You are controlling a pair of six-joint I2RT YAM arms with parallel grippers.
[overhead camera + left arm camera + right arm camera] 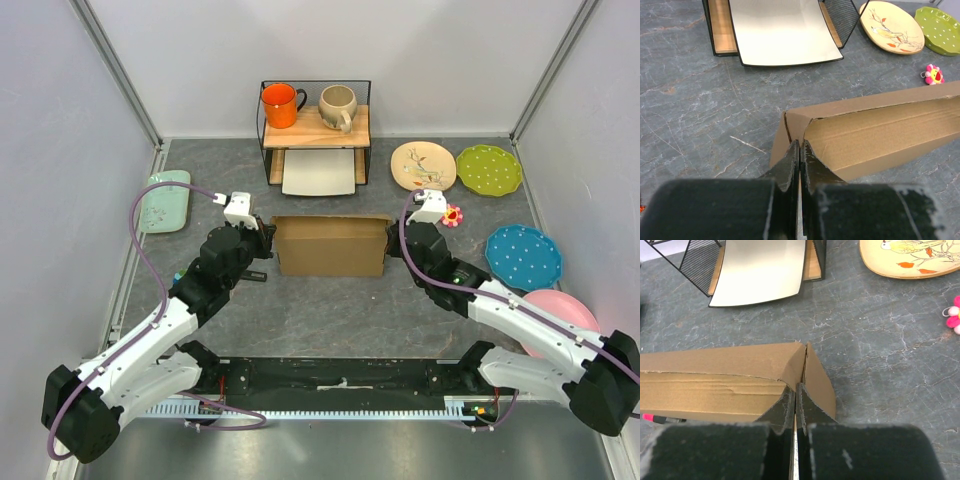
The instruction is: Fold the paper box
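The paper box is a shallow brown cardboard box, open at the top, at the middle of the table. My left gripper is at its left end. In the left wrist view the gripper is shut on the box's left end wall at the corner. My right gripper is at the box's right end. In the right wrist view the gripper is shut on the box's right end wall. The box's inner floor is mostly hidden.
A wire shelf behind the box holds an orange mug and a beige mug, with a white tray under it. Plates lie at the right, a pink flower toy too. A mint tray lies at the left.
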